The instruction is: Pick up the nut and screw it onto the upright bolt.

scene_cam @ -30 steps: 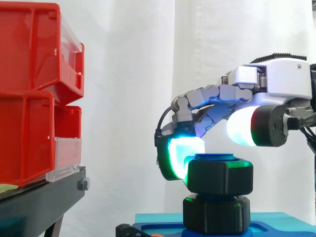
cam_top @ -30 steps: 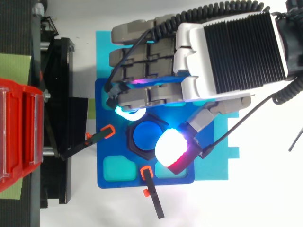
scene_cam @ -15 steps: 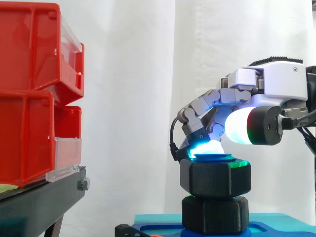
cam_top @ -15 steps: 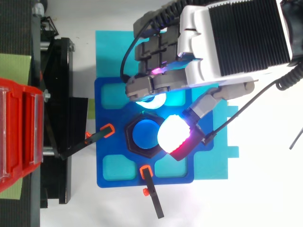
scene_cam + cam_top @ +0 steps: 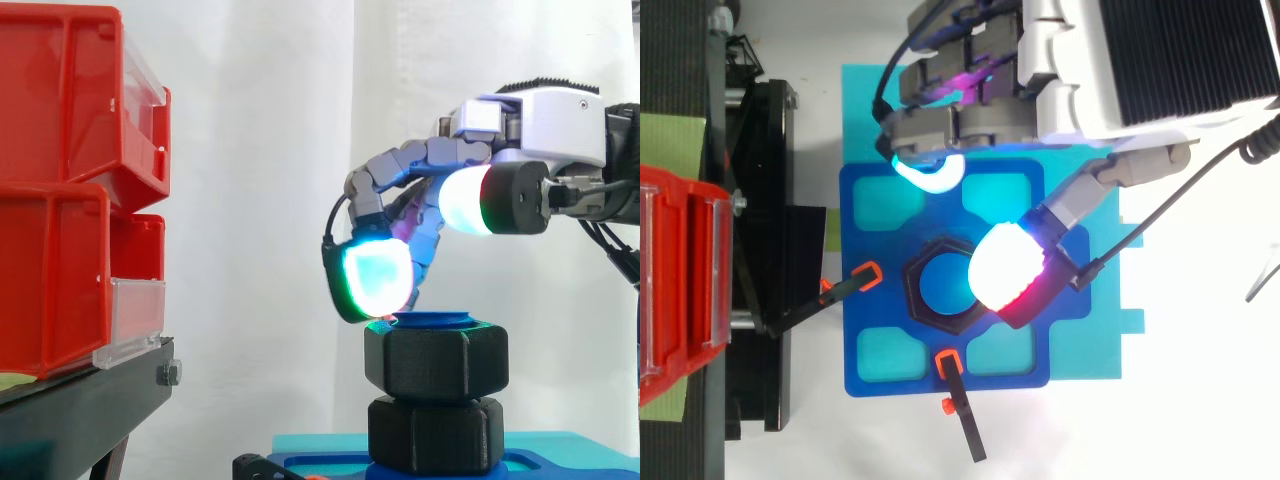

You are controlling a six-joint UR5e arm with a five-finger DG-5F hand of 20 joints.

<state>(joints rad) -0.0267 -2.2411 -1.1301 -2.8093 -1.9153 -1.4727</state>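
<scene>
Black and hexagonal, the nut (image 5: 435, 362) sat on the upright blue bolt (image 5: 432, 320), whose end just cleared the nut's top face; it lay directly below the hand (image 5: 560, 120), a little toward the fingertip side of the palm. A small gap separated it from a second black hexagonal piece (image 5: 435, 435) lower on the same bolt. The hand was spread and held nothing; its arched fingers ended in a cyan pad (image 5: 375, 280) level with the bolt's end, and from above that pad (image 5: 930, 175) lay off the nut's far edge. The thumb pad (image 5: 1002, 275) hung higher, over the nut's near rim. The bolt's long axis ran straight up into the gap between thumb and fingers; the hand was lifting up, clear of the nut. Beneath lay the blue fixture plate (image 5: 852, 250) with orange-tipped clamps (image 5: 865, 278); beyond the fingertips stood the red bins (image 5: 60, 200).
</scene>
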